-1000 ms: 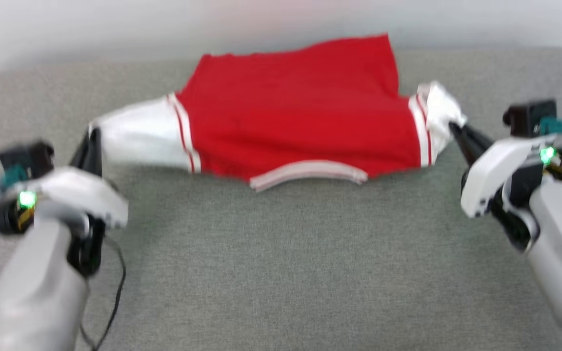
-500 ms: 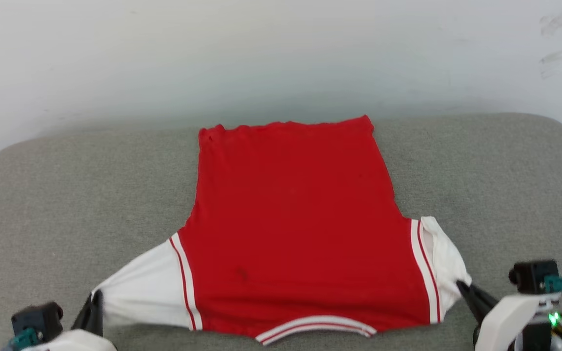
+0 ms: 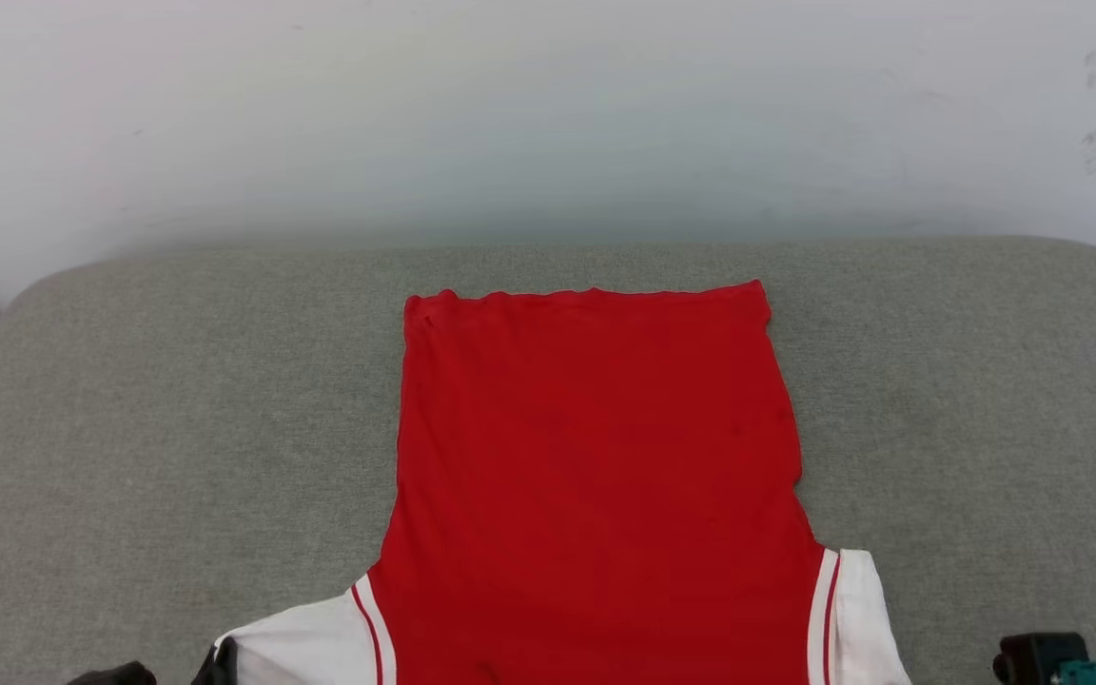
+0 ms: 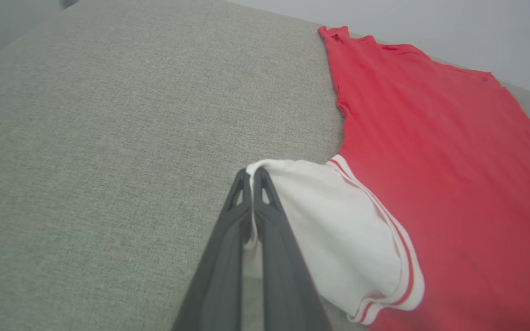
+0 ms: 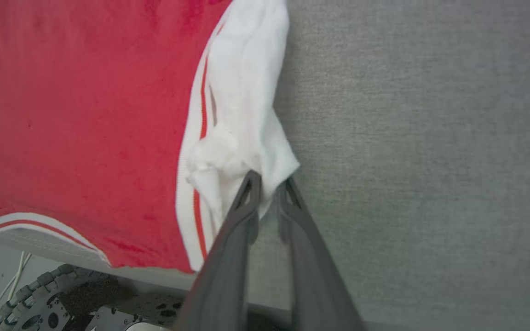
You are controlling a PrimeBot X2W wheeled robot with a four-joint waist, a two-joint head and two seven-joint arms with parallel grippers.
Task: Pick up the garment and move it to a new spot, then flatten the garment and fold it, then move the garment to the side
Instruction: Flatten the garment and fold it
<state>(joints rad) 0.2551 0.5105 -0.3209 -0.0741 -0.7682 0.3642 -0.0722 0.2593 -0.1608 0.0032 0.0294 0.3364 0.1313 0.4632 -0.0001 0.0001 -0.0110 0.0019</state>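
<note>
One red shirt on a grey cushion, with two grippers at its two white sleeves.

Head view: one shirt (image 3: pixel 596 476) lies flat in the middle of the cushion (image 3: pixel 177 428), its hem toward the far edge by the wall (image 3: pixel 548 114). The collar end and most of both sleeves are cut off at the bottom. Left wrist view: the left gripper (image 4: pixel 252 171) is clamped on the rim of the left sleeve. Right wrist view: the right gripper (image 5: pixel 269 181) has its fingers a little apart, with the corner of the bunched right sleeve between the tips. The striped collar trim reaches the near edge, and below it is a wheeled base (image 5: pixel 39 299), partly cut off.
</note>
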